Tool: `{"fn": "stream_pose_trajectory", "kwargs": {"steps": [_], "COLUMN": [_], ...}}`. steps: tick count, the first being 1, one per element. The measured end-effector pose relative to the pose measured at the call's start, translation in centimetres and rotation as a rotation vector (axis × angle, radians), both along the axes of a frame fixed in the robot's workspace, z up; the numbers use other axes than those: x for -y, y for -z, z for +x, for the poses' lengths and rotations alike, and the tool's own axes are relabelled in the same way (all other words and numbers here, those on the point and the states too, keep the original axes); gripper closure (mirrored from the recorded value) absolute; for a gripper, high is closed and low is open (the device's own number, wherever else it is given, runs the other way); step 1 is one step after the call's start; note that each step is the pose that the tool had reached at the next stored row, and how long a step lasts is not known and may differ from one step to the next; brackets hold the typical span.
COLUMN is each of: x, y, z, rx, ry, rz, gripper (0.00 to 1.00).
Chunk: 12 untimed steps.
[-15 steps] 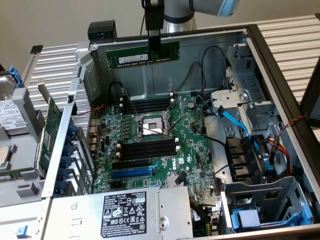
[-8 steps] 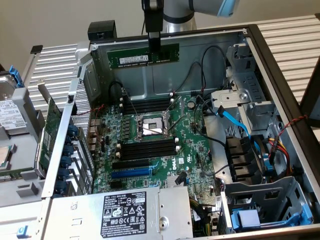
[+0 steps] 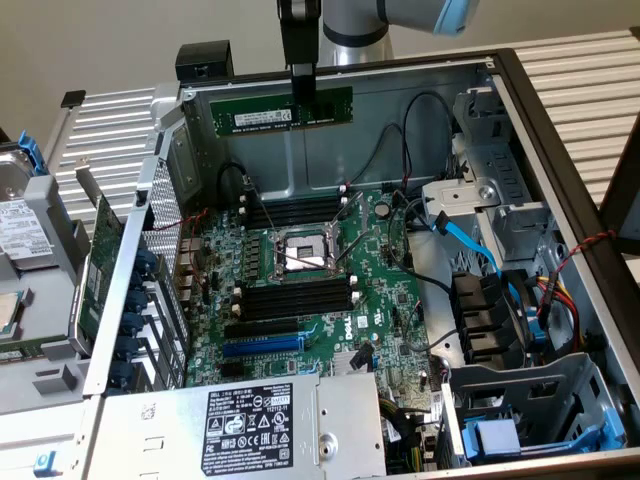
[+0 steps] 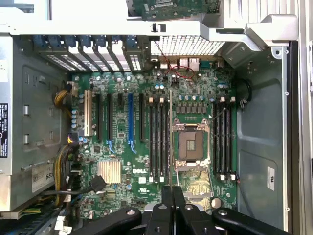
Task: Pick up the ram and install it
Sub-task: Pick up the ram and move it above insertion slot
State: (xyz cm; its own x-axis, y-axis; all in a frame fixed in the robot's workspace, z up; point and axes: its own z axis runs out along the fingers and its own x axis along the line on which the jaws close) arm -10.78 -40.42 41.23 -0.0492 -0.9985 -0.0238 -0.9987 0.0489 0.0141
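Evidently the end effector (image 3: 302, 92) is closed narrow on the ram (image 3: 250, 115), pinching its upper edge so the stick hangs level (parallel to the memory slots (image 3: 298, 297)), well above the motherboard (image 3: 335, 325).

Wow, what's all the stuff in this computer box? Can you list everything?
case: one, grey metal, lying open
board: one, green, on the case floor
chip socket: one, silver, middle of the board
memory slots: two groups, black with white clips, either side of the socket
long slot: one, blue, near the power box
power box: one, silver with black label, beside the board
cable: one, blue, exterior view's right
card: one, green, outside the case at the exterior view's left
memory stick: one, green with white label, held above the case
hand: one, black, shut on the memory stick's top edge
arm: one, grey with a blue cap, above the case
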Motion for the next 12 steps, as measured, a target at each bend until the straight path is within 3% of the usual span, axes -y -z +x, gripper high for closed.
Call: {"fn": "stream_pose_trajectory", "kwargs": {"steps": [2,5,9,12], "x": [-0.03,-0.93,-1.72,-1.76], "y": [0.00,0.10,0.27,0.29], "z": [0.0,0.0,-0.1,-0.1], "rx": [-0.0003,-0.0001,-0.0001,-0.0012], "ry": [0.000,0.000,0.000,0.000], "rz": [-0.0003,-0.0032,-0.0040,-0.0043], "gripper": [0.88,0.88,0.88,0.88]}}
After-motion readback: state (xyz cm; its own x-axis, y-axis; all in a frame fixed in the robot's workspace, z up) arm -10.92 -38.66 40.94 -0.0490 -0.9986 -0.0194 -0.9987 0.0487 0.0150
